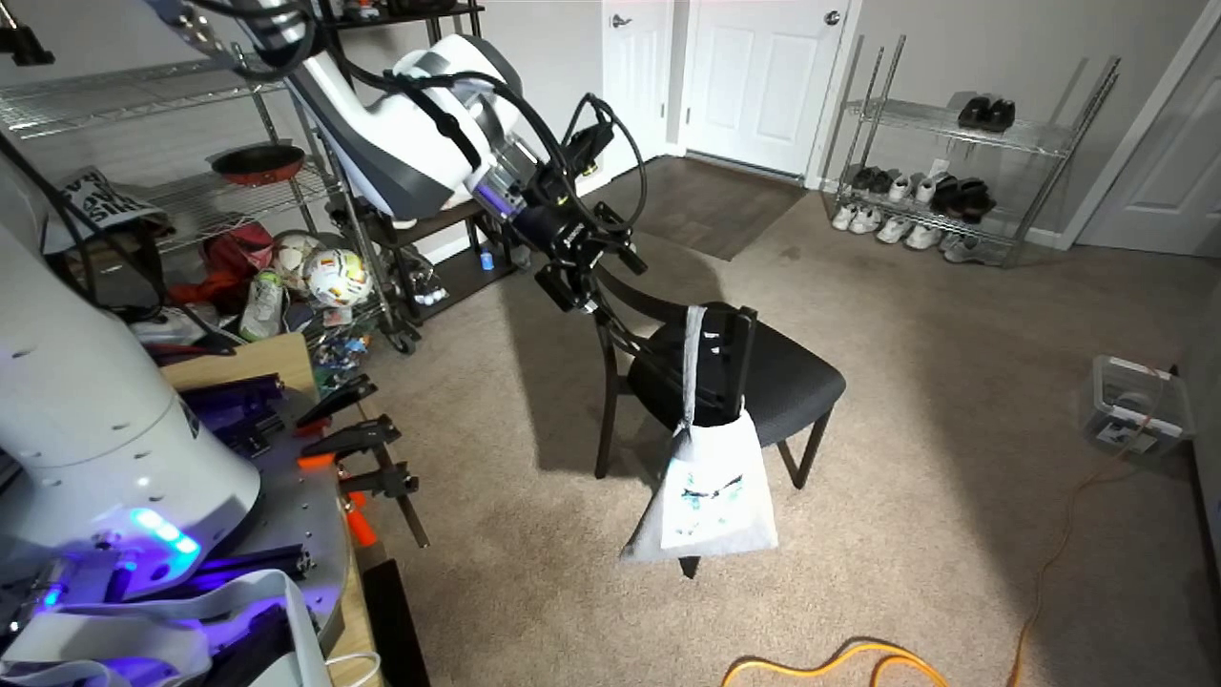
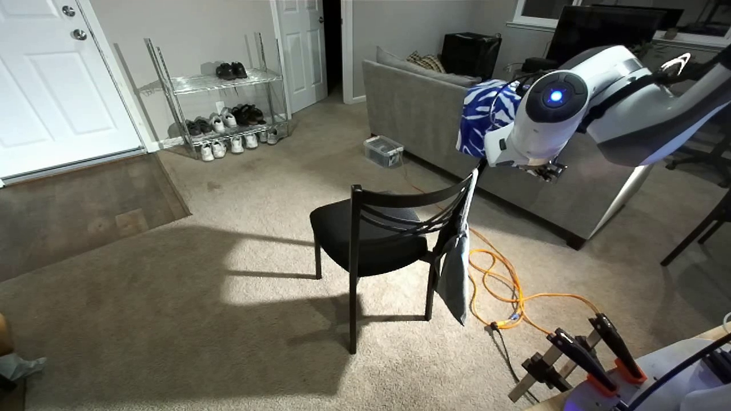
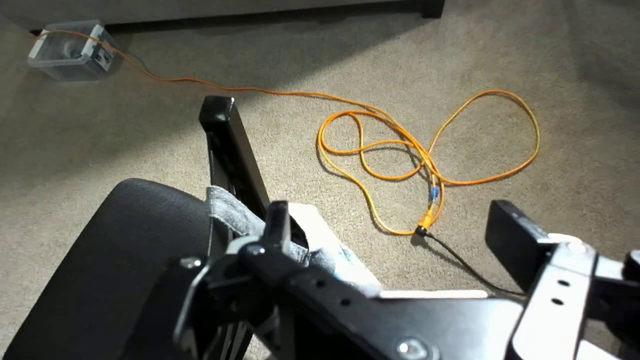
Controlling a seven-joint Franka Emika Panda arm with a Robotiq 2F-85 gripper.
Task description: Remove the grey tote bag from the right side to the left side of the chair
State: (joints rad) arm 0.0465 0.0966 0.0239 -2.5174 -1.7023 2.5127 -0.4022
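Observation:
The black chair [image 1: 796, 382] stands on the carpet and also shows in an exterior view [image 2: 371, 234]. The grey tote bag [image 1: 720, 491] hangs by its grey strap over one backrest post. It hangs limp along that side of the backrest in an exterior view [image 2: 456, 268]. In the wrist view, the chair's seat [image 3: 145, 245] is at the left and the bag [image 3: 345, 262] is partly hidden behind a finger. My gripper [image 3: 392, 217] is open, with nothing between its fingers. It is above and near the backrest [image 1: 596, 277]; I cannot tell whether it touches.
A coiled orange cord [image 3: 380, 175] lies on the carpet beside the chair. A clear plastic box [image 2: 384, 151] sits by the grey sofa [image 2: 422, 125]. Black clamps [image 1: 358, 439] stick out from the robot's table edge. Wire shelves [image 1: 219, 191] stand behind the arm.

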